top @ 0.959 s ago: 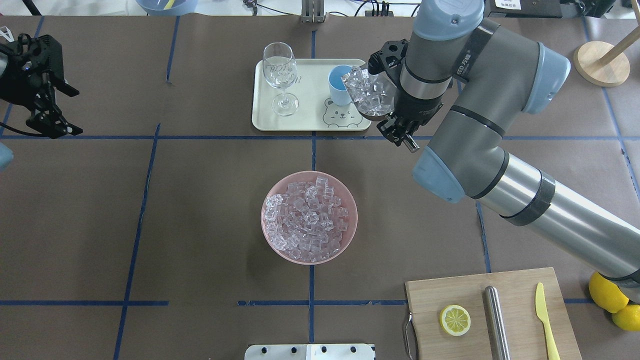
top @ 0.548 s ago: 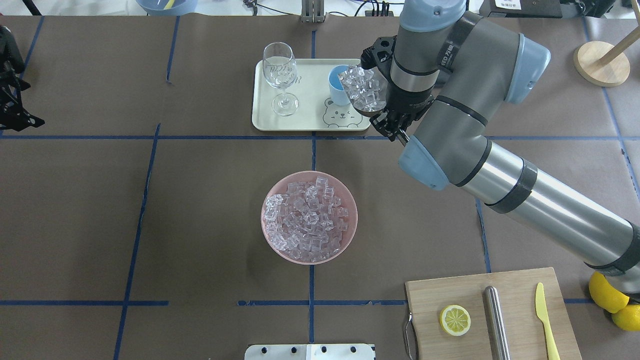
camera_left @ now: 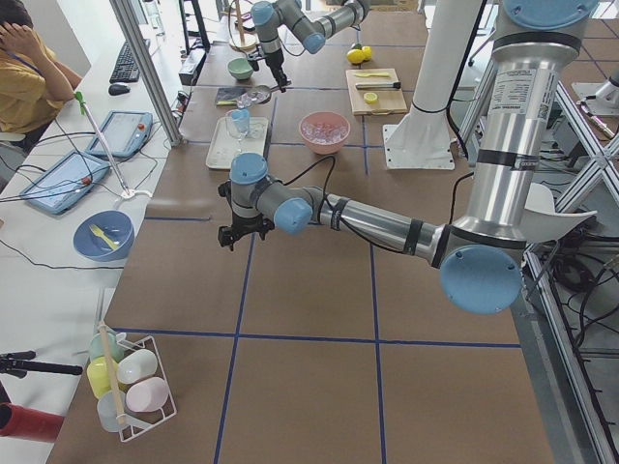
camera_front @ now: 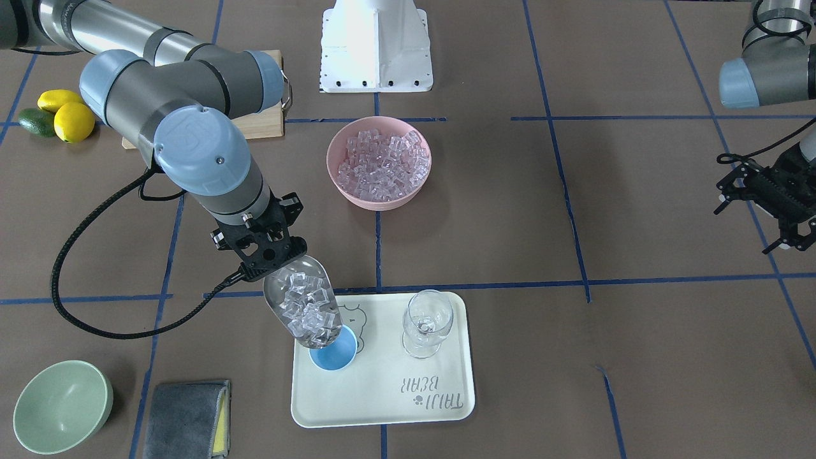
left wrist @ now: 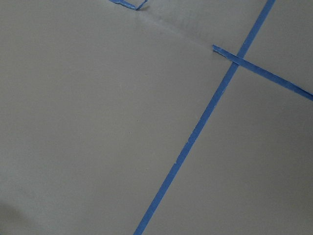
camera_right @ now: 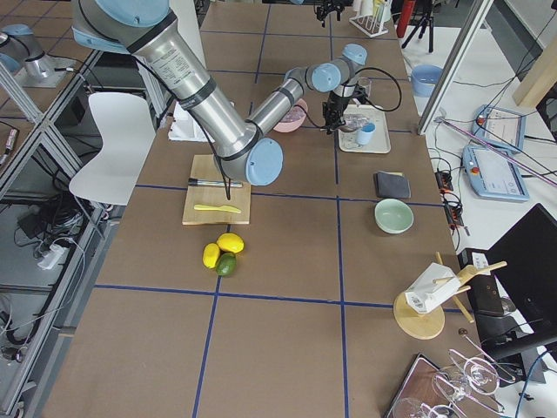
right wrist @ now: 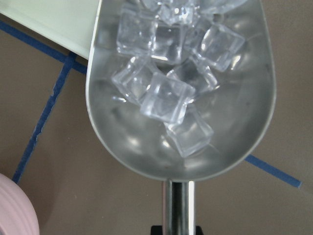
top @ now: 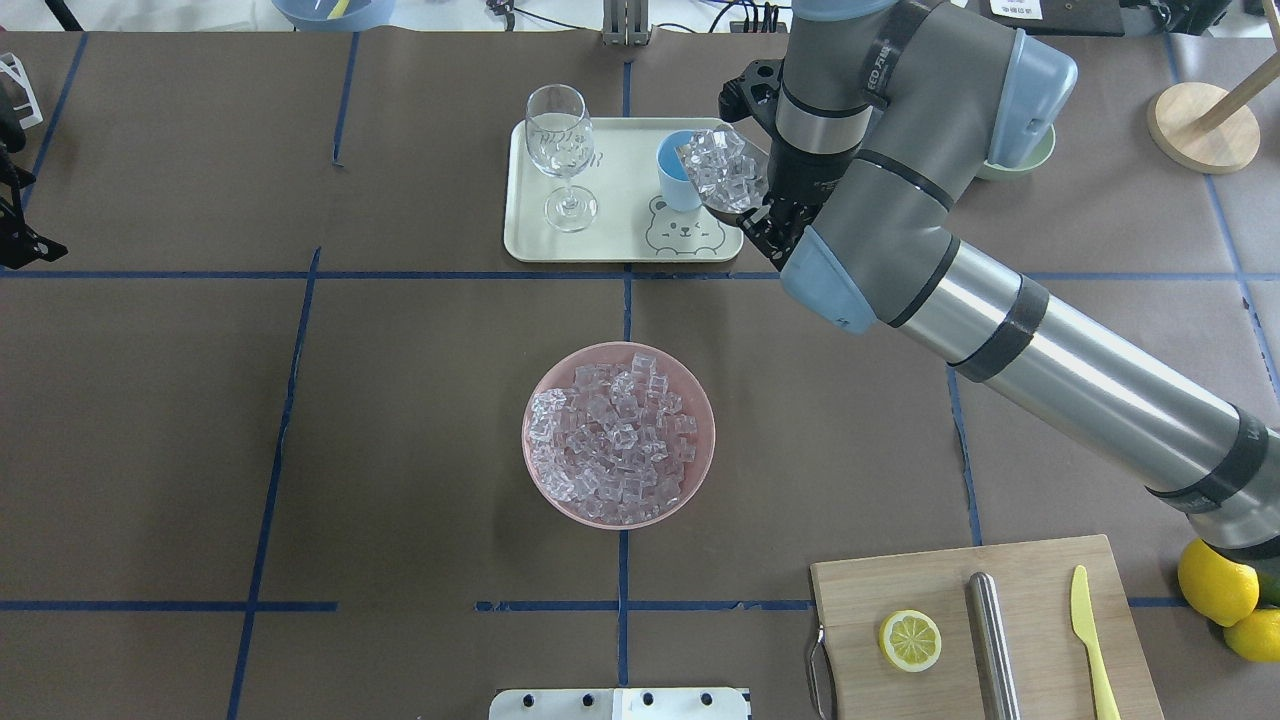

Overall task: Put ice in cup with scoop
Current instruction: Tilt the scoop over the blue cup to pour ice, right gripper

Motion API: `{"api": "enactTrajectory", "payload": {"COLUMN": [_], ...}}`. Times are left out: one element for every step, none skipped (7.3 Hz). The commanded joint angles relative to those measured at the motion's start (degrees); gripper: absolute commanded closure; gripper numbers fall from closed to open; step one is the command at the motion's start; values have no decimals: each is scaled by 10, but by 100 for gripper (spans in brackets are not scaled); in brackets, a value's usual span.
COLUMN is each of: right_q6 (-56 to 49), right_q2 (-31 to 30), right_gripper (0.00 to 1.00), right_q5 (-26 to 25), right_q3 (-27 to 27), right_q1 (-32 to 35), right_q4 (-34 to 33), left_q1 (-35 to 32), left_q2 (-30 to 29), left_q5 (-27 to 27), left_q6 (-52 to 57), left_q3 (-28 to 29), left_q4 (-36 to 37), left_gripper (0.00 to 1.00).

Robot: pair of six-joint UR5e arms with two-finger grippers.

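Observation:
My right gripper (camera_front: 266, 264) is shut on the thin handle of the steel scoop (camera_front: 278, 290). The scoop holds several clear ice cubes (camera_front: 307, 311). Its front lip hangs over the small light-blue cup (camera_front: 336, 356), and the ice has slid toward that lip. In the overhead view the scoop (top: 742, 206) and its ice (top: 722, 168) overlap the right rim of the cup (top: 670, 180). The right wrist view shows the cubes in the scoop (right wrist: 181, 147). More ice (top: 615, 440) fills a pink bowl (top: 700, 400). My left gripper (camera_front: 781, 223) is open and empty, far off to the side.
The cup stands on a cream tray (top: 620, 245) beside a clear stemmed glass (top: 560, 150). A cutting board (top: 860, 590) carries a lemon slice, a steel cylinder and a yellow knife. A pale green bowl (camera_front: 60, 405) and a grey cloth (camera_front: 185, 417) lie near the tray.
The right arm has shifted left and the scoop has closed on the cup, with its ice nearer the lip. The left gripper has drawn back toward the overhead view's left edge.

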Motion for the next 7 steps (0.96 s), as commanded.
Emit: {"api": "enactTrajectory", "payload": {"right_q6": [-73,-77,-77,-78,-88,-105,-112], "right_q2": [35,36,42,64,78,80,81], "right_gripper": [100,100,100,100,100,100,100], "right_q5": [-6,-8,-8,-8,-7,-8,-7], "right_q3": [-10,-15,-27,-45,-51,-53,-58], "right_q1": [2,3,4,6,10,13,15], "right_q4": [-84,-91,-92,-119,-141,-156,-160], "left_q1": [0,0,-6,-7,-9,-9,-9], "left_q2": [6,6,13,14,19,20,21], "left_q5": [0,0,-1,-1,-1,-1,-1], "left_q6": [-19,-19,-19,-19,-19,-19,-19], "left_q3": [-1,0,-3,-3,-4,-4,-4], "left_q4": [0,0,0,-1,-1,-1,-1], "left_gripper": [0,0,0,0,0,0,0]}}
